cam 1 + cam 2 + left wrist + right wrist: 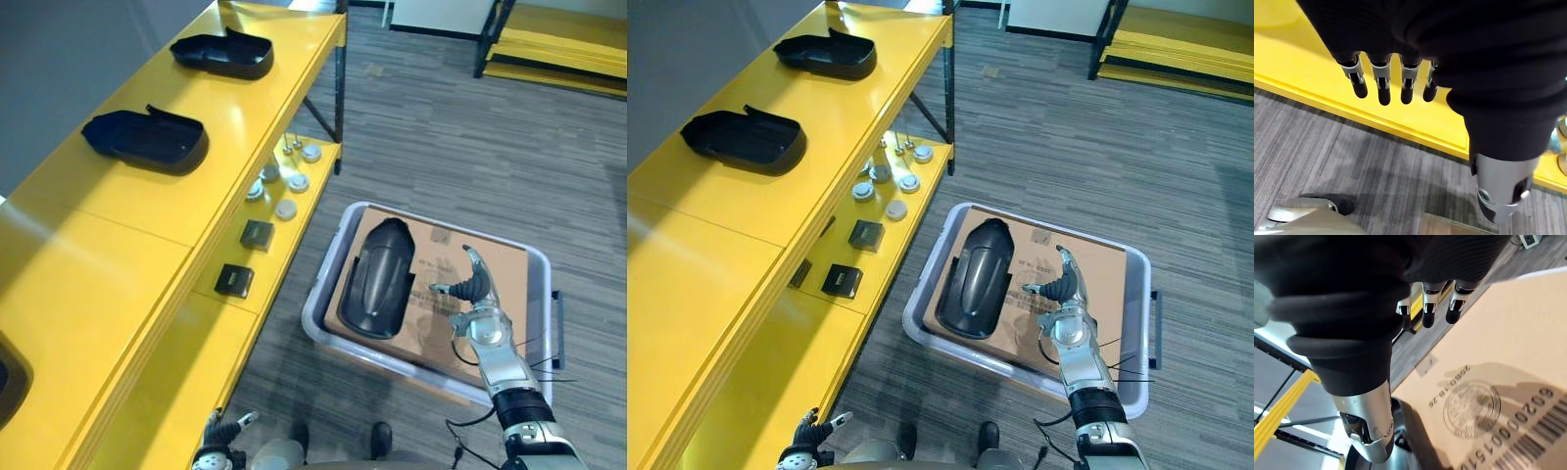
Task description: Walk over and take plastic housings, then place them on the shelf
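One black plastic housing (pixel 377 279) lies on a cardboard sheet (pixel 465 257) inside a pale plastic bin (pixel 320 327) on the floor. My right hand (pixel 480 305) hovers over the cardboard just right of that housing, fingers (pixel 1429 312) relaxed and holding nothing. Two more black housings (pixel 147 139) (pixel 223 54) rest on top of the yellow shelf (pixel 118 255). A dark piece (pixel 8 380) pokes in at the shelf's near left edge. My left hand (pixel 223 436) hangs low beside the shelf's front, its fingers (pixel 1382 87) straight and empty.
The shelf's lower level carries two small black boxes (pixel 257 235) (pixel 234 280) and several small round parts (pixel 286 186). Another yellow rack (pixel 558 44) stands at the far right. Grey carpet (pixel 441 127) lies between the racks and around the bin.
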### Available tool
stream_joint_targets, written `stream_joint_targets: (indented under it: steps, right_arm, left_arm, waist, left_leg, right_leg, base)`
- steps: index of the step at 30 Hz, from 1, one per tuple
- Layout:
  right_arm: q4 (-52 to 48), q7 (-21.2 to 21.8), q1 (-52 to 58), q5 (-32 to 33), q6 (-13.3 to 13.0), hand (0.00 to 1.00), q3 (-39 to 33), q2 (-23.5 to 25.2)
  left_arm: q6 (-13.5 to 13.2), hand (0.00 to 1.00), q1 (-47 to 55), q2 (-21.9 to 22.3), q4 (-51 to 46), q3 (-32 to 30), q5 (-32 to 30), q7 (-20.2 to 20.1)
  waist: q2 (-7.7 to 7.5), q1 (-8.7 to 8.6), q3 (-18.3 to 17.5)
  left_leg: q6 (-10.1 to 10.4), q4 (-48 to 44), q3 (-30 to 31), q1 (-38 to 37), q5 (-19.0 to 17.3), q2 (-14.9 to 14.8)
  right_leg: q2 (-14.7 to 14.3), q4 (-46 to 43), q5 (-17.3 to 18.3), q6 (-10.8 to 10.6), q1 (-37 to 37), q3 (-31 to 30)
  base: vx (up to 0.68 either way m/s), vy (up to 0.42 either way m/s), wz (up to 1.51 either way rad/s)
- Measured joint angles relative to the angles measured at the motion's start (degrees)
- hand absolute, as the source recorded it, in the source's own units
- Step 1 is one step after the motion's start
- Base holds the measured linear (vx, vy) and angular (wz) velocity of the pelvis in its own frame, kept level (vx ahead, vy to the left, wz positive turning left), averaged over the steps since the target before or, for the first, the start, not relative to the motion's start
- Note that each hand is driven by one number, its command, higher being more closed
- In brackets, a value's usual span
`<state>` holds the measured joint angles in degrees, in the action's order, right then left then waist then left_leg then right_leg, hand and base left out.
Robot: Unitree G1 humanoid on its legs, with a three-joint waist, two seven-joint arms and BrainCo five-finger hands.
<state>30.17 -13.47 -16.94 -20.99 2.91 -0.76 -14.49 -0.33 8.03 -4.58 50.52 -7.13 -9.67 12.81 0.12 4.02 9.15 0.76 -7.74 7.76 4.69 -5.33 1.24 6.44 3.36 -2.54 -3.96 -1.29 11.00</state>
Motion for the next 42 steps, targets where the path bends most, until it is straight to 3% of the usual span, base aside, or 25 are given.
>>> stream_joint_targets:
  steps: [4, 8, 11, 20, 21, 28, 42]
  right_arm:
    - [5.2, -0.5, -4.4, 0.0, 0.6, 0.0, 0.2, 2.4]
    - [10.9, -3.2, -9.9, -0.6, 2.9, 0.0, -1.9, 4.9]
    - [15.5, -4.8, -12.5, -1.3, 4.1, 0.0, -5.2, 5.6]
    - [19.1, -9.1, -16.5, -1.4, 6.5, 0.0, -10.2, 7.6]
    - [19.1, -9.8, -16.5, -1.0, 6.5, 1.0, -10.5, 7.6]
    - [18.7, -12.6, -17.5, 1.5, 6.2, 1.0, -12.8, 7.8]
    - [11.9, -11.3, -11.7, 5.2, 6.1, 1.0, -11.9, 9.0]
  left_arm:
    - [-0.1, 0.0, -0.2, -0.3, -0.5, 0.0, 0.0, 0.2]
    - [0.0, 0.0, -0.3, -0.5, -0.5, 0.0, 0.1, 1.4]
    - [0.0, 0.0, -0.5, -0.7, -0.5, 0.0, 0.1, 2.0]
    - [0.1, 0.0, -1.0, -0.7, -0.4, 0.1, 0.6, 3.4]
    - [0.1, 0.0, -1.6, -0.6, -0.4, 0.1, 0.7, 3.7]
    - [0.0, 0.0, -3.4, -0.8, -0.4, 0.1, 2.5, 3.8]
    - [0.1, 0.0, -4.3, -0.9, -0.5, 0.1, 2.9, 3.6]
  waist:
    - [-0.42, 0.08, 1.8]
    - [-1.13, 0.31, 4.0]
    - [-1.56, 1.64, 4.7]
    - [-1.82, 2.55, 5.8]
    - [-1.99, 3.08, 6.1]
    - [-3.08, 3.0, 7.1]
    - [-3.09, 2.99, 7.5]
  left_leg:
    - [-0.8, 1.4, 0.8, 1.1, 0.9, 0.8]
    - [-0.7, 4.4, 1.7, 1.8, 2.5, 0.9]
    - [-0.2, 5.8, 1.8, 2.5, 3.5, 0.8]
    - [0.5, 8.4, 2.5, 2.9, 5.4, 0.3]
    - [0.7, 9.0, 2.5, 2.6, 5.5, 0.2]
    - [0.7, 9.5, 1.9, 2.4, 5.8, -0.1]
    - [0.7, 9.7, 1.5, 1.1, 5.8, -0.1]
  right_leg:
    - [0.6, 1.0, -1.5, -0.4, -0.9, 0.6]
    - [0.6, 2.3, -3.6, -0.2, -2.3, 1.3]
    - [0.7, 2.3, -4.1, -0.1, -3.5, 1.3]
    - [0.0, 2.3, -4.6, 0.3, -5.0, 1.5]
    - [-0.1, 2.3, -4.6, 0.3, -5.0, 1.3]
    - [-0.3, 2.2, -4.5, 0.4, -5.3, 0.8]
    - [-0.4, 2.3, -4.5, 0.4, -4.4, 0.0]
  base:
    - [-0.13, 0.053, 0.1]
    - [-0.17, 0.024, 0.1]
    - [-0.16, 0.009, 0.04]
    - [-0.03, 0.001, 0.01]
    - [0.04, -0.008, -0.05]
    - [0.05, -0.001, -0.04]
    - [0.01, 0.001, -0.03]
